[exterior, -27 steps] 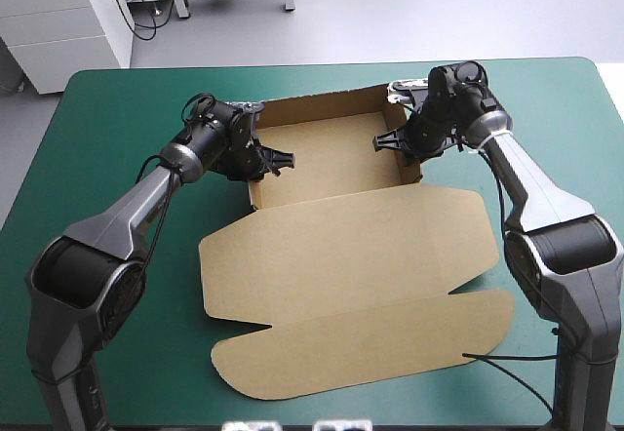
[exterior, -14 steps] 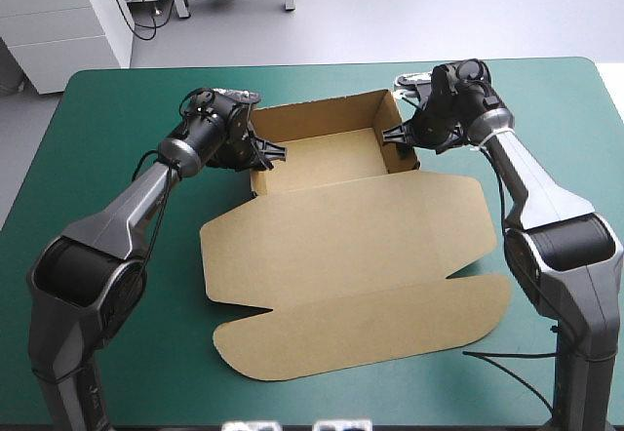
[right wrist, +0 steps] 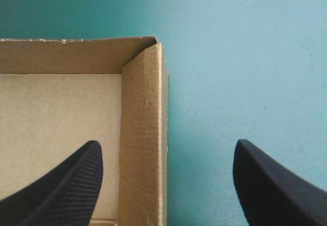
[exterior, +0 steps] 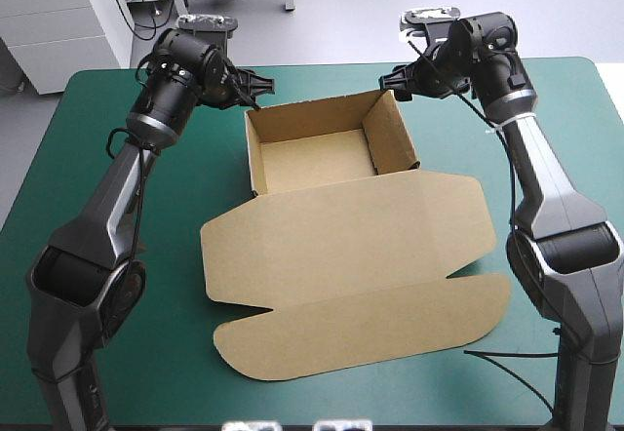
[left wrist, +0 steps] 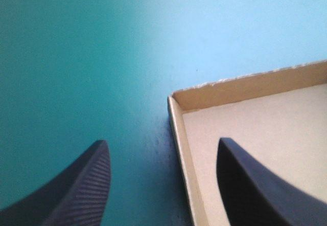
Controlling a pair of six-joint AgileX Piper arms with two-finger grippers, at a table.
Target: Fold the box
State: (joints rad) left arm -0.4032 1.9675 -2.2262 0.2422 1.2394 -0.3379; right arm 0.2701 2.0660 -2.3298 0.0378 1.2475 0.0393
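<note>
The brown box (exterior: 317, 158) stands as an open tray at the back middle of the table, side and back walls upright. Its lid (exterior: 351, 241) lies flat toward the front, with a rounded flap (exterior: 370, 329) at the near end. My left gripper (exterior: 261, 88) hovers open above the tray's far left corner. In the left wrist view that gripper (left wrist: 162, 185) straddles the left wall (left wrist: 180, 134) from above. My right gripper (exterior: 390, 82) hangs open over the far right corner. In the right wrist view that gripper (right wrist: 166, 185) sits above the doubled right wall (right wrist: 143, 134).
The teal-green cover (exterior: 107, 207) shows to the left and right of the box. The table's far edge (exterior: 322, 65) runs just behind both grippers. The lid's front flap reaches close to the table's near edge.
Both grippers have risen and drawn back from the tray's side walls toward its far corners. The side walls now stand upright on their own.
</note>
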